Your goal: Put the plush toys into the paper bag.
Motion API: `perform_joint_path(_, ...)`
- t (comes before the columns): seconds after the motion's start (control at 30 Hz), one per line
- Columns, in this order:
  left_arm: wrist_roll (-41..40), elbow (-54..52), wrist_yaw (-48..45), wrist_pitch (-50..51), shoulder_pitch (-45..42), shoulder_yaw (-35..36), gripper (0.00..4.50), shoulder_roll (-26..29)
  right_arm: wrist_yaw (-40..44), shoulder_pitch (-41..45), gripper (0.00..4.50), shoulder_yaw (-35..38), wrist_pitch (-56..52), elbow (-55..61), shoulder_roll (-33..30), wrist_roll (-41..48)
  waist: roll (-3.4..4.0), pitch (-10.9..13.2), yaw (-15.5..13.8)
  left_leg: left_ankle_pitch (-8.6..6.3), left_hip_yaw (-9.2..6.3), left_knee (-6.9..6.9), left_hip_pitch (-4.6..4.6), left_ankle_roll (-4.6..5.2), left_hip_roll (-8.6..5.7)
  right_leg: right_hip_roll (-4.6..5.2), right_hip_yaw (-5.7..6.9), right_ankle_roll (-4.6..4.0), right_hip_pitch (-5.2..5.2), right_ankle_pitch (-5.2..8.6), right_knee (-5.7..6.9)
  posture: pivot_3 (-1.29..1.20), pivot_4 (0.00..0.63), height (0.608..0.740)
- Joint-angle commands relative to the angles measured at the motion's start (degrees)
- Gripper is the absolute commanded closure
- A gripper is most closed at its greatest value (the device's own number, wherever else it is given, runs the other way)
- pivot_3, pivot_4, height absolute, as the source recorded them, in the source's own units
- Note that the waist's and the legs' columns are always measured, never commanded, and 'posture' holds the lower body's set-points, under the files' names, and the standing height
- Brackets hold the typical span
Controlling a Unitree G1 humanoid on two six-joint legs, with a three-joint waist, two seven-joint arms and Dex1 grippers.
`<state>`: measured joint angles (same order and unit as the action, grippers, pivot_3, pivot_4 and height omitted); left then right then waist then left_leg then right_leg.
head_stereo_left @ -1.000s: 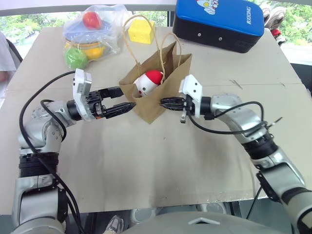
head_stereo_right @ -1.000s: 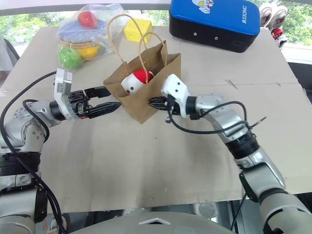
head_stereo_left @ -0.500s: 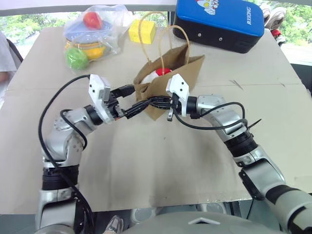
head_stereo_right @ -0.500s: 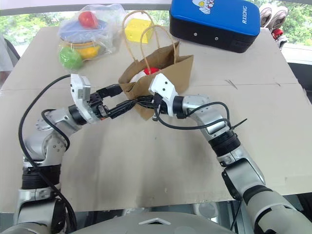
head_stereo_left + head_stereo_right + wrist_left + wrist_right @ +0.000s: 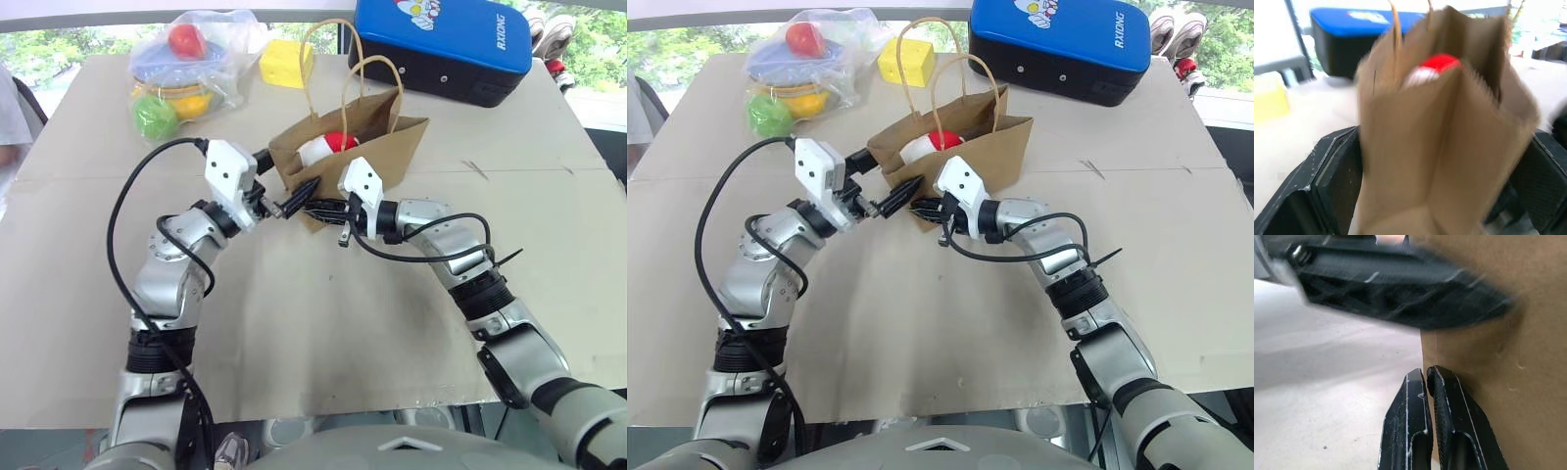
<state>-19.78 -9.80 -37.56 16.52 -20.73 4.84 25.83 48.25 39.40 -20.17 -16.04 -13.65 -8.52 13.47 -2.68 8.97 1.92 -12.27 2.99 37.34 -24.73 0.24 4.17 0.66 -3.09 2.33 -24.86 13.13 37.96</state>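
The brown paper bag [image 5: 377,147] stands near the table's middle with its mouth open and its two cord handles up. Inside it lies a white plush toy with a red end [image 5: 329,145], also seen over the bag's rim [image 5: 1441,64]. My left gripper [image 5: 292,176] is open, and the bag's left end [image 5: 1435,147] sits between its two black fingers [image 5: 1327,181]. My right gripper [image 5: 314,208] is shut with nothing in it. Its fingertips [image 5: 1420,382] rest at the bag's lower front corner [image 5: 1484,357], just under the left gripper's lower finger [image 5: 1400,289].
A yellow block [image 5: 286,61] and a clear plastic bag of colourful toys [image 5: 181,69] lie at the back left. A blue and black case [image 5: 441,44] sits at the back right. A person's sleeve [image 5: 8,117] shows at the left edge.
My left gripper swung right and closed in on the bag until its open fingers straddled the bag's left end. The bag shifted right and stood more upright. The right gripper slid a little left.
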Motion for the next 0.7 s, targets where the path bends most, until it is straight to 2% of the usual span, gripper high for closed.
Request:
perform_joint_path(0.03,1.56,0.32,2.07,-1.93,-1.57,-1.5,0.0,-2.08,-0.25,-0.8,4.45,1.39,0.4,2.62,0.4,-0.06,0.0,0.0,0.03,0.0,-0.02,0.0,0.0,0.0,-0.01,0.0,0.02,0.0,0.02,0.0,-0.01,0.0,0.15,0.74)
perform_joint_path(0.33,4.04,5.95,0.25,-6.79,-2.95,-3.28,0.0,-2.09,-0.67,-4.32,4.45,2.22,-2.25,9.15,-1.37,0.3,0.0,0.0,-0.01,0.0,-0.05,0.0,0.0,0.0,-0.01,0.0,0.04,0.0,0.03,0.0,-0.01,0.0,0.15,0.74)
perform_joint_path(0.43,4.54,7.7,-0.02,-9.12,-3.49,-3.21,0.7,-2.59,-1.06,-5.97,4.5,2.96,-3.84,12.88,-2.63,0.76,0.0,0.0,-0.08,0.0,-0.06,0.0,0.0,0.0,-0.02,0.01,0.06,0.0,0.04,0.0,-0.02,0.0,0.15,0.74)
perform_joint_path(0.63,4.49,11.1,-1.19,-13.21,-3.94,-3.09,3.54,-3.43,-2.81,-10.05,4.5,5.45,-8.27,21.33,-5.6,2.52,0.0,0.0,-0.3,0.0,-0.05,0.0,-0.01,0.0,-0.03,0.02,0.06,0.01,0.05,0.0,-0.04,0.0,0.15,0.74)
perform_joint_path(0.67,4.38,11.44,-1.45,-13.64,-3.99,-3.11,3.95,-3.49,-2.94,-10.58,4.5,5.72,-8.74,22.27,-6.03,2.7,0.0,0.0,-0.31,0.0,-0.05,0.0,0.0,0.0,-0.03,0.01,0.05,0.01,0.05,0.0,-0.04,0.0,0.15,0.74)
perform_joint_path(0.7,4.25,11.85,-1.67,-13.98,-4.06,-3.06,4.19,-3.6,-3.06,-11.1,4.5,6.06,-9.11,23.2,-6.47,2.92,0.0,0.0,-0.28,0.0,-0.06,0.0,0.0,0.0,-0.03,0.01,0.06,0.0,0.05,0.0,-0.04,0.0,0.15,0.74)
